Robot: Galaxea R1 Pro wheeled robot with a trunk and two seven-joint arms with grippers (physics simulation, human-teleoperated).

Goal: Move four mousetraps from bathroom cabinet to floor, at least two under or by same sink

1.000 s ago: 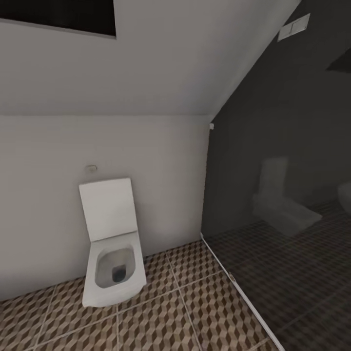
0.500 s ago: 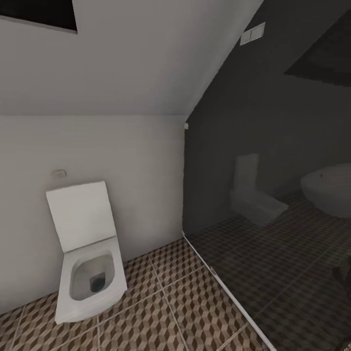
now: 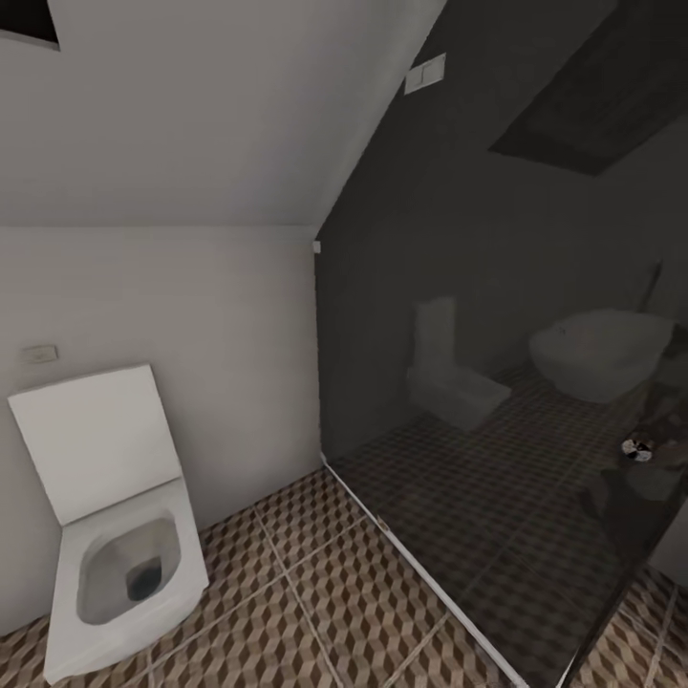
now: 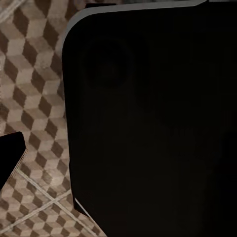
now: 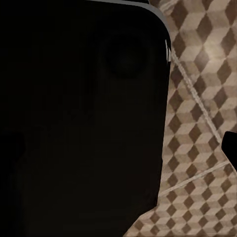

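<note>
Hands: both wrist views look down past a big black body part of the robot; I cannot tell if the fingers are apart or together.
Left wrist view: a black rounded block [image 4: 148, 123] covers most of it, with the floor [image 4: 34, 98] beside it and a small black corner [image 4: 10, 153] at the edge.
Right wrist view: a similar black block [image 5: 79, 118] over the same cube-pattern tiles, pale grout lines crossing.
Floor: brown, beige and white cube tiles [image 3: 325, 612] run from the toilet to the dark glass wall.
Toilet: white, lid up against the pale wall [image 3: 119, 564], at the lower left of the head view.
Glass wall: dark and shiny [image 3: 497, 315]; it shows a faint toilet shape and a pale rounded basin shape [image 3: 602, 354].
Switch plate: small, on the wall above the toilet lid [image 3: 40, 354].
Mousetraps: I see none of them here.
</note>
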